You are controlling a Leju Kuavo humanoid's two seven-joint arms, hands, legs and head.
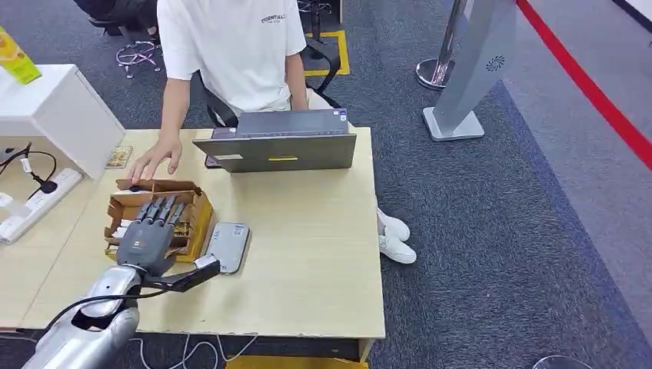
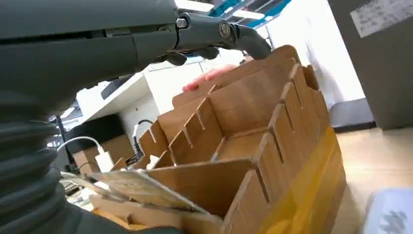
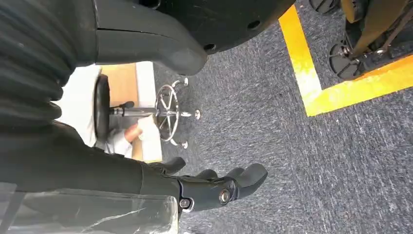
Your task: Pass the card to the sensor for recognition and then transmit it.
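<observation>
A cardboard box point(image 1: 197, 221) with slotted dividers stands on the left part of the wooden table point(image 1: 307, 254). My left hand point(image 1: 150, 234) hovers over it, fingers stretched out above the compartments and thumb pointing toward the grey sensor pad point(image 1: 228, 246) just right of the box. It holds nothing. In the left wrist view a card point(image 2: 141, 187) leans on edge in the nearest compartment of the box point(image 2: 243, 112), below my fingers point(image 2: 219, 34). My right hand point(image 3: 214, 187) hangs beside my body over the carpet, fully open and holding nothing.
A person in a white shirt sits behind the table with one hand point(image 1: 154, 160) on the box's far edge. A grey laptop point(image 1: 281, 146) stands at the far side. A white case point(image 1: 54, 115) and a power strip point(image 1: 34, 204) lie on the left.
</observation>
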